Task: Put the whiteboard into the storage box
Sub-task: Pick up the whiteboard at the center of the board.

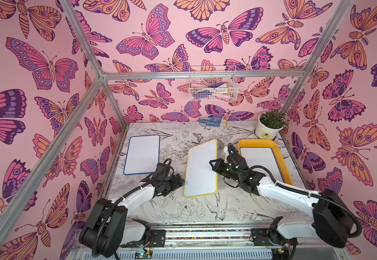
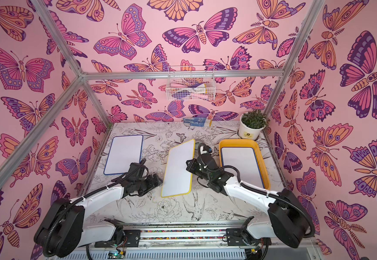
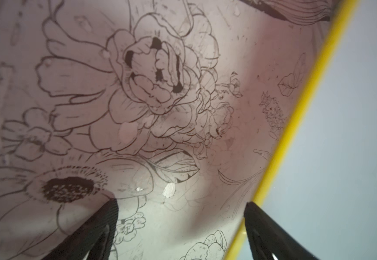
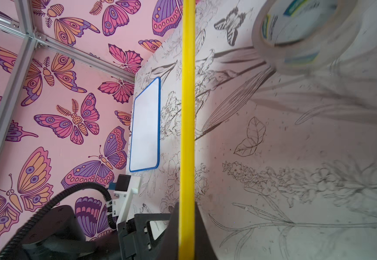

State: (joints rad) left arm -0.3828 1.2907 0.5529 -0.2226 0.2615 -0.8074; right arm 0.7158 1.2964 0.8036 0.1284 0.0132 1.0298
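Observation:
A yellow-framed whiteboard [image 1: 201,168] [image 2: 178,168] is at the table's middle, its right side raised. My right gripper [image 1: 213,164] [image 2: 188,165] [image 4: 186,204] is shut on the right edge of this whiteboard; the right wrist view shows the yellow frame [image 4: 187,112] edge-on between the jaws. My left gripper [image 1: 179,182] [image 2: 158,180] [image 3: 180,202] stands open at the board's lower left edge [image 3: 295,117], with only table between its fingers. The yellow-orange storage box [image 1: 257,142] [image 2: 237,141] sits at the right with a blue-framed whiteboard [image 1: 259,162] [image 2: 239,164] lying in it.
Another blue-framed whiteboard [image 1: 142,154] [image 2: 123,154] [image 4: 146,126] lies flat at the table's left. A tape roll [image 1: 221,144] [image 4: 295,33] sits just behind the held board. A potted plant [image 1: 267,129] stands at the back right and a white wire basket [image 1: 212,87] hangs on the back wall.

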